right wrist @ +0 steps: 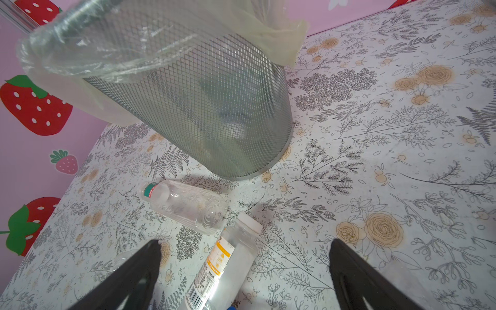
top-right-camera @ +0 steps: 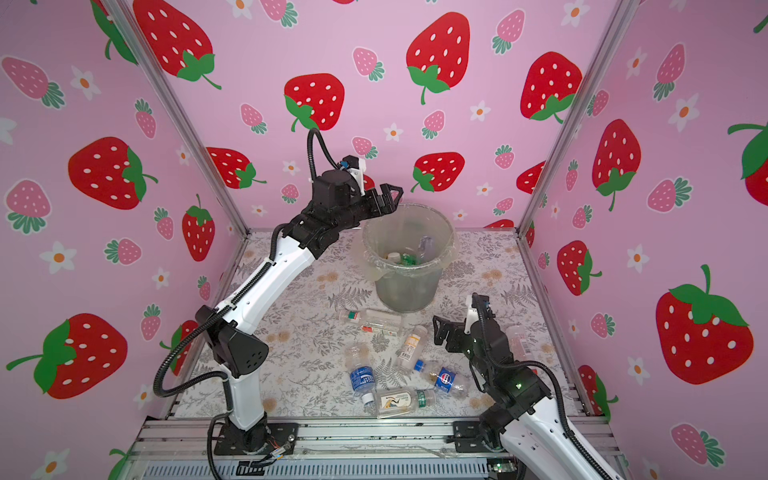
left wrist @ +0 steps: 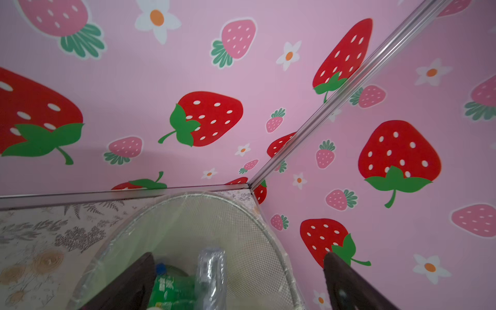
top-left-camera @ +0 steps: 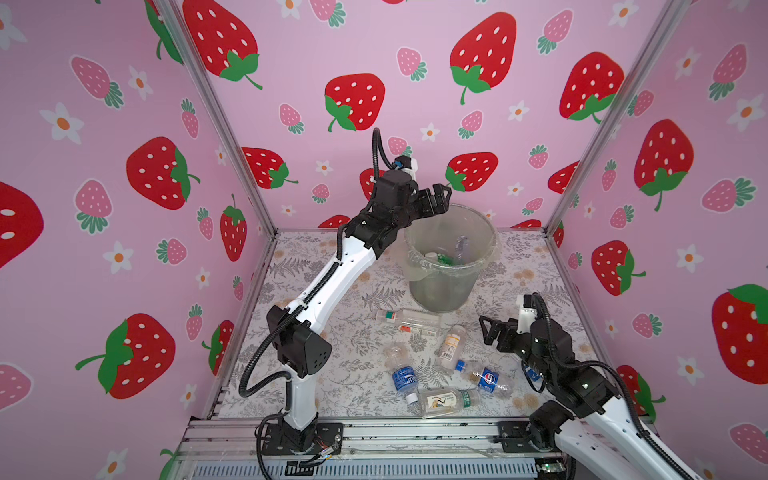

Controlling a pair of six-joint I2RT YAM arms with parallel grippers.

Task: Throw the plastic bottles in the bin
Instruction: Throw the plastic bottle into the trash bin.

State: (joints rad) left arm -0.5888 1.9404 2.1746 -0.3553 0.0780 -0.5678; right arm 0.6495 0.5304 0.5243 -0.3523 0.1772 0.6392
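Near the tabletop's front edge, loose plastic bottles (top-left-camera: 451, 401) lie on their sides. Your right gripper (top-left-camera: 489, 332) hangs well above and to the right of most of them, jaws wide and empty, not yet placed for a pick. Toward the back edge, your left gripper (top-left-camera: 441, 200) gapes empty over the bin (top-left-camera: 436, 295), where drops land inside.

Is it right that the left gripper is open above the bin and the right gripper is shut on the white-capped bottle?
No. The right wrist view shows the right gripper open, the white-capped bottle lying loose beneath it. The left gripper is open above the bin.
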